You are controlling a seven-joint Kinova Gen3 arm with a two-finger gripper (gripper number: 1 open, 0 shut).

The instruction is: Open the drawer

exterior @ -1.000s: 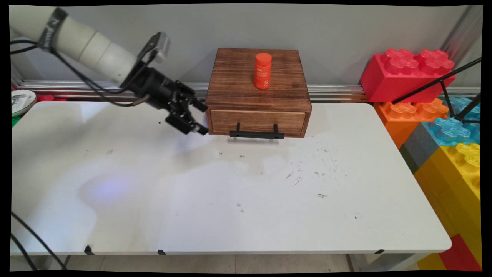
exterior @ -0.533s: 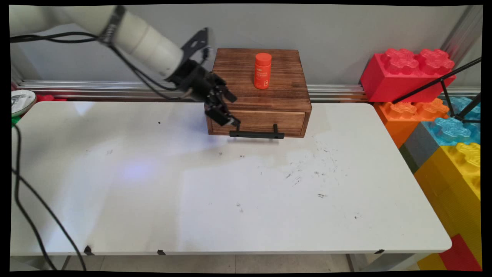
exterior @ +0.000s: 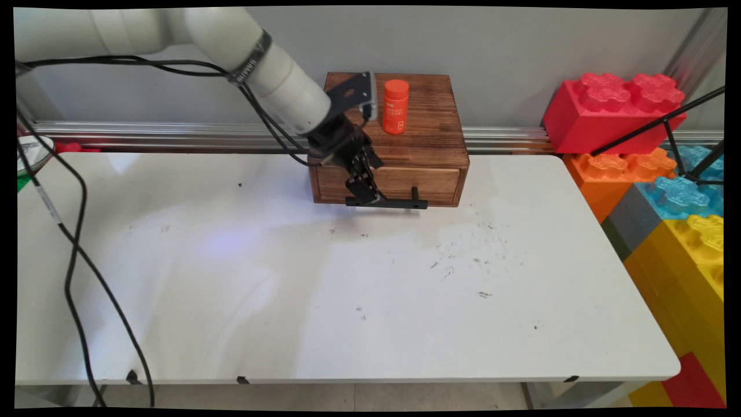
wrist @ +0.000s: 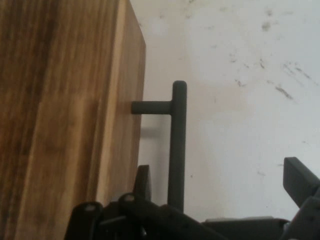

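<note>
Item one, the white surface (exterior: 405, 301), scuffed with dark marks, which I see spanning most of the main view. Item two, the stack of large toy bricks (exterior: 648, 174) off its right edge, red over orange with blue, grey and yellow lower down. Item three, the wooden drawer box (exterior: 425, 145) at the far middle of the surface against the wall, drawer front facing me and flush with the box. Item four, the arm's black gripper (exterior: 366, 194), which I have angled down over the left part of the drawer front, at the left end of the handle. Item five, the black bar handle (wrist: 177, 145) on two short posts: in the hand view I see the fingers (wrist: 299, 179) spread, one on the drawer side of the bar and one well out on the far side, the bar between them and not pinched. Item six, the orange bottle (exterior: 396, 107), upright on the box top, just beside the wrist camera bracket
</note>
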